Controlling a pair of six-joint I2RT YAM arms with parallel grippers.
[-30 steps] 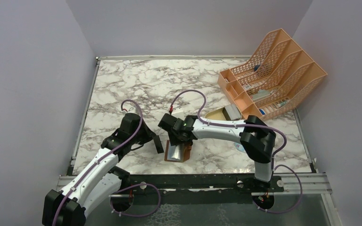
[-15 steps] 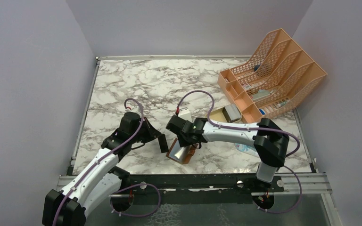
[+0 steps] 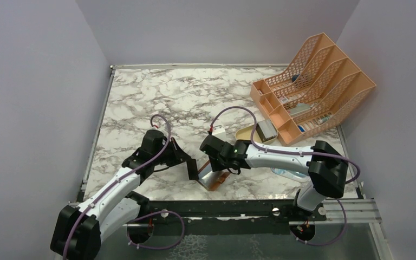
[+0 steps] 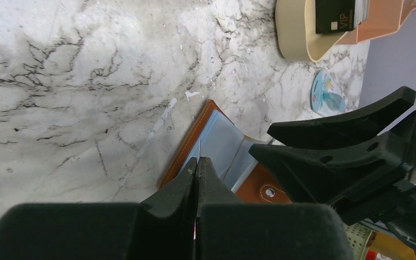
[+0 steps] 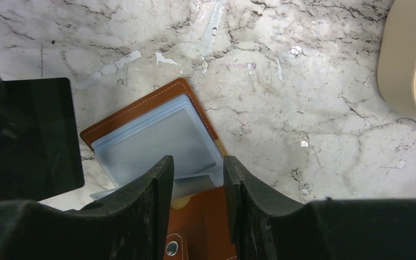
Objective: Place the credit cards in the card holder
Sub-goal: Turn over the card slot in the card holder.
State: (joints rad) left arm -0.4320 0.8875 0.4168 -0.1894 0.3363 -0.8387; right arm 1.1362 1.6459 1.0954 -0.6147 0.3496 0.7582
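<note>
Credit card (image 3: 193, 169) moved up beside card holder (image 3: 212, 177).

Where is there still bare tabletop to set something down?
The marble table is bare across its far half, left of the orange rack. Crowded: left hand and right hand at the card holder; tan tray and packet on the right.

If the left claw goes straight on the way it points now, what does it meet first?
Most likely the card holder: the left claw, shut on a dark credit card, aims at its open clear sleeves. The card's edge would touch first; depth is hard to judge.
</note>
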